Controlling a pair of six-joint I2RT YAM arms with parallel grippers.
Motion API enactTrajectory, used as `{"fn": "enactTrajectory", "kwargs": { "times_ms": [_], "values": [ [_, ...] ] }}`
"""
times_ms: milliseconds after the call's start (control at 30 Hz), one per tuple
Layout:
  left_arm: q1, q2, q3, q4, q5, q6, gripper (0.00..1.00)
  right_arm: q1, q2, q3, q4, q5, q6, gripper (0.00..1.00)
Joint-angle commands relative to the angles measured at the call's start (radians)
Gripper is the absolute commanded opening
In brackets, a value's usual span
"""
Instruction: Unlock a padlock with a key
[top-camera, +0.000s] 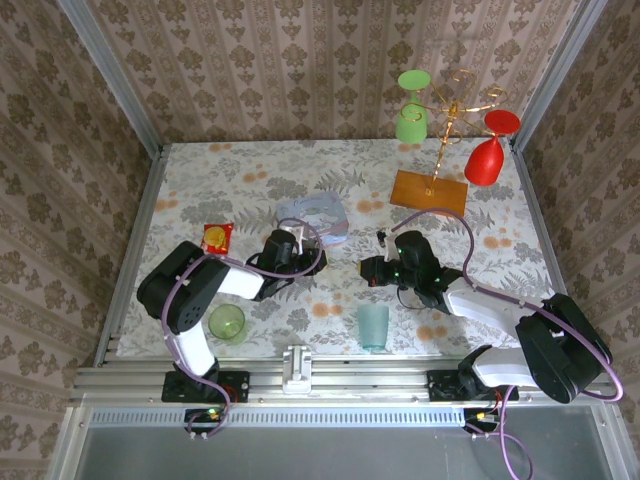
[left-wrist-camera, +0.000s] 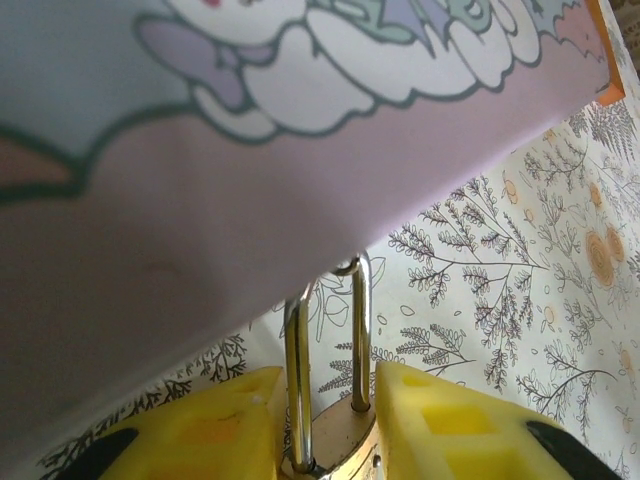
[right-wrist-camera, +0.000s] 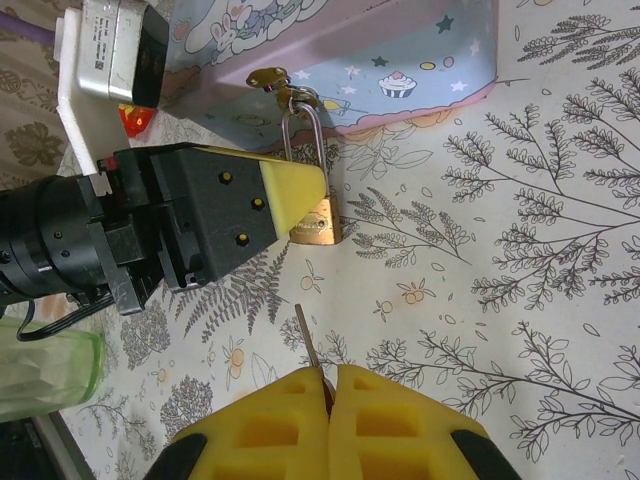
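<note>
Pastel tin (right-wrist-camera: 400, 60) looms, seemingly touching, behind padlock (right-wrist-camera: 318, 221).

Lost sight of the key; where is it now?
In the right wrist view, the key sticks up from the right claw, below the padlock, apart from it.

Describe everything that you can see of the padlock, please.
The padlock is small, with a brass-looking body and a thin silvery shackle. Both legs seem to enter the body, so it looks locked. The shackle passes through a gold hasp on the tin, and the body sits beside the tin's wall, over the table. The left pincer clamps the body between yellow pads. The key is apart from it.
</note>
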Motion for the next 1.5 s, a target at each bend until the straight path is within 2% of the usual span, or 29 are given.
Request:
{"fn": "enactTrajectory", "kwargs": {
  "times_ms": [0, 133, 267, 433, 667, 867, 1067, 1333, 1467],
  "values": [
    [0.001, -0.012, -0.010, 0.021, 0.014, -0.019, 0.25, -0.005, -0.019, -0.010, 0.014, 0.017, -0.014, 0.00],
    [0.004, -0.021, -0.013, 0.036, 0.019, -0.030, 0.19, -0.005, -0.023, -0.010, 0.013, 0.018, -0.015, 0.00],
    [0.005, -0.023, -0.002, 0.039, 0.030, -0.038, 0.19, -0.005, -0.020, -0.013, 0.020, 0.017, -0.013, 0.00],
    [0.008, -0.023, 0.001, 0.020, 0.013, -0.036, 0.31, -0.005, -0.019, -0.010, 0.026, 0.016, -0.011, 0.00],
    [0.010, -0.038, -0.005, 0.051, -0.006, -0.070, 0.19, -0.004, -0.021, -0.017, 0.028, 0.014, -0.011, 0.00],
    [0.010, -0.011, 0.007, 0.070, 0.015, -0.078, 0.17, -0.005, -0.026, -0.022, 0.031, 0.015, -0.011, 0.00],
    [0.013, 0.018, 0.006, 0.087, 0.015, -0.082, 0.22, -0.005, -0.027, -0.026, 0.031, 0.015, -0.011, 0.00],
    [0.013, 0.038, 0.014, 0.092, 0.016, -0.084, 0.22, -0.005, -0.029, -0.027, 0.032, 0.017, -0.012, 0.00],
    [0.014, 0.047, 0.003, 0.116, 0.010, -0.091, 0.18, -0.006, -0.027, -0.028, 0.034, 0.018, -0.012, 0.00]
  ]
}}
